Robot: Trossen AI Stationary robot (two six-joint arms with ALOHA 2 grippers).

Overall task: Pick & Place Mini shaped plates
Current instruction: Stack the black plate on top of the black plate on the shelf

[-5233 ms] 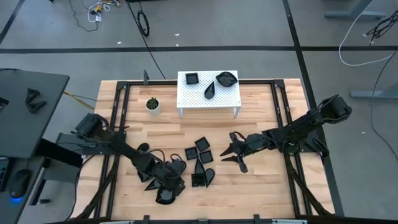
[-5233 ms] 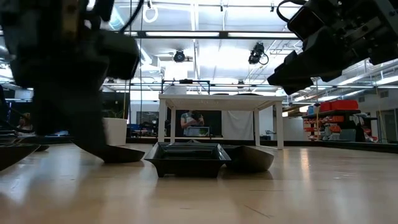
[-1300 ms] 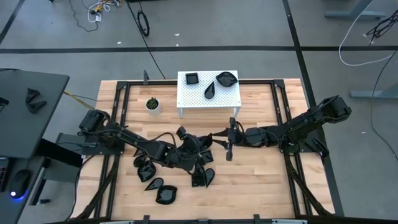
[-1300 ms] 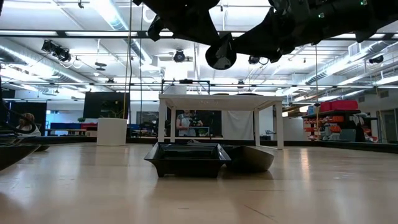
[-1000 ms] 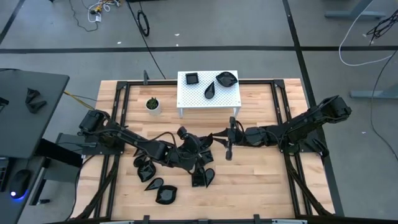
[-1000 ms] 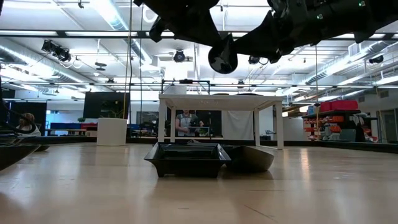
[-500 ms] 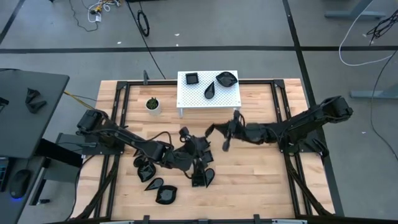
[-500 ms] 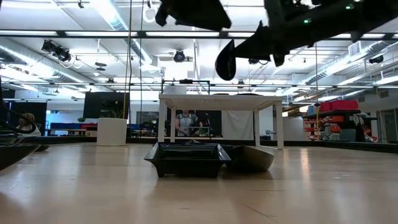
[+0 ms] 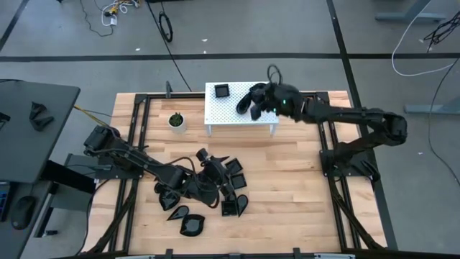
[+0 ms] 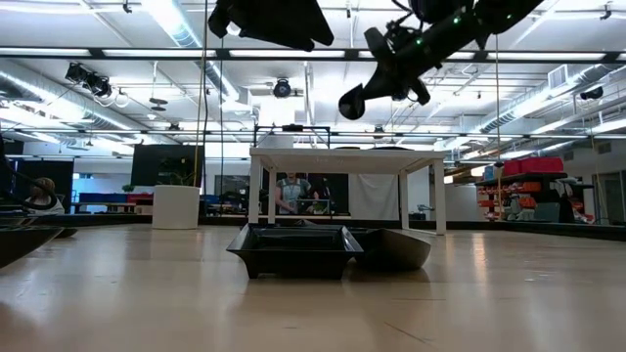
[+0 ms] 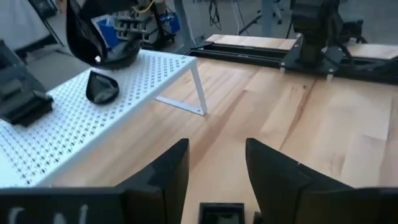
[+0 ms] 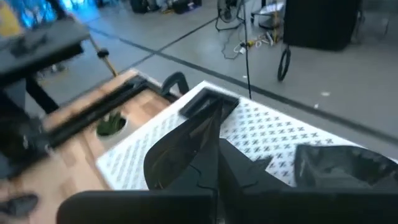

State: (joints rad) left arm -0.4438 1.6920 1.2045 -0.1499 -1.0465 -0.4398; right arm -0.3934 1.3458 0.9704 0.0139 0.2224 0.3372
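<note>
Several mini shaped plates, glossy and black, lie in a cluster on the wooden table; the low view shows a square one resting flat. My left gripper hovers open above the cluster, nothing between its fingers. My right gripper reaches over the white perforated stand at the far edge, shut on one rounded plate. A square plate and a teardrop plate lie flat on the stand's top. My right gripper pinches the rounded plate by its rim between its two fingers. The plate stands on edge in the hold, tilted, reaching out beyond the fingertips. It hangs clear above the stand's top.
A small white pot with a green plant stands left of the stand. A leaf-shaped plate lies on the stand near my right gripper. Black frame rails run along the table's sides. Bare wood lies between the cluster and the stand.
The two grippers met at mid-table over one plate. My left gripper has let go of it and drawn back toward the table's left. My right gripper has carried the plate up and toward the far edge, over the stand.
</note>
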